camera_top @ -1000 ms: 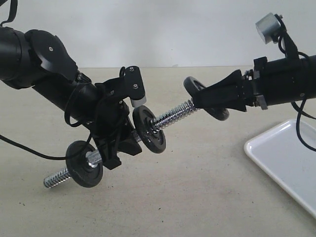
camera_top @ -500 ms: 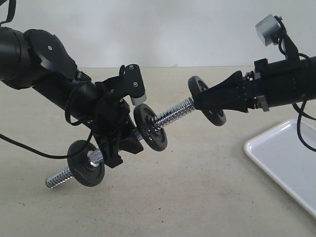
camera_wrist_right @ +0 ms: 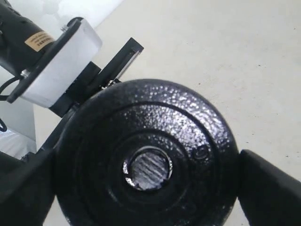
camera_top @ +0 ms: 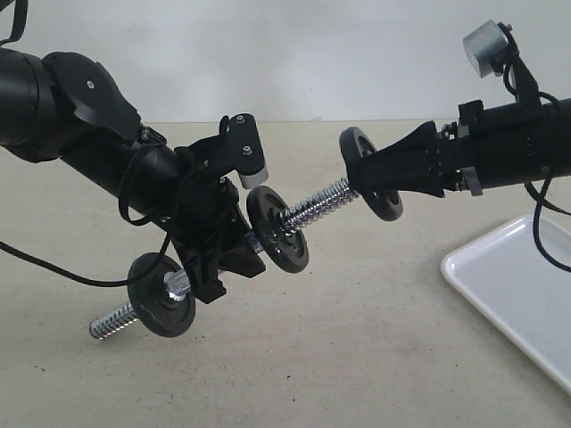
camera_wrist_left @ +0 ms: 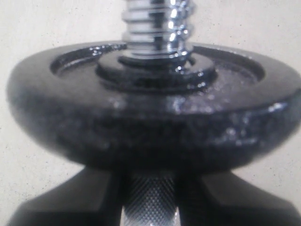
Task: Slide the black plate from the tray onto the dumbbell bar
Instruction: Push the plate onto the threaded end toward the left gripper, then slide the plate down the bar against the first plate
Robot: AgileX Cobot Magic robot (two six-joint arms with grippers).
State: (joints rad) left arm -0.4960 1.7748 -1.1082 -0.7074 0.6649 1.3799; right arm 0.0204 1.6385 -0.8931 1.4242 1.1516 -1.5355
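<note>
My left gripper (camera_top: 223, 254) is shut on the knurled middle of the dumbbell bar (camera_top: 314, 204), holding it tilted above the table. Two black discs sit on the bar, one on each side of that grip (camera_top: 161, 305) (camera_top: 277, 230). The near disc (camera_wrist_left: 155, 108) fills the left wrist view, with the bar's grip (camera_wrist_left: 149, 205) between my fingers. My right gripper (camera_top: 379, 178) is shut on the black plate (camera_top: 368, 171) by its rim, held on edge at the bar's upper threaded tip. Through the hole of the plate (camera_wrist_right: 146, 155) I see the bar's threaded end (camera_wrist_right: 148, 169).
The white tray (camera_top: 513, 285) lies at the right edge of the beige table, and nothing shows on the part in view. The left arm's cable (camera_top: 53, 272) trails over the table at the left.
The bar and its discs have shifted slightly right toward the plate. The plate now stands more upright against the bar's tip.
</note>
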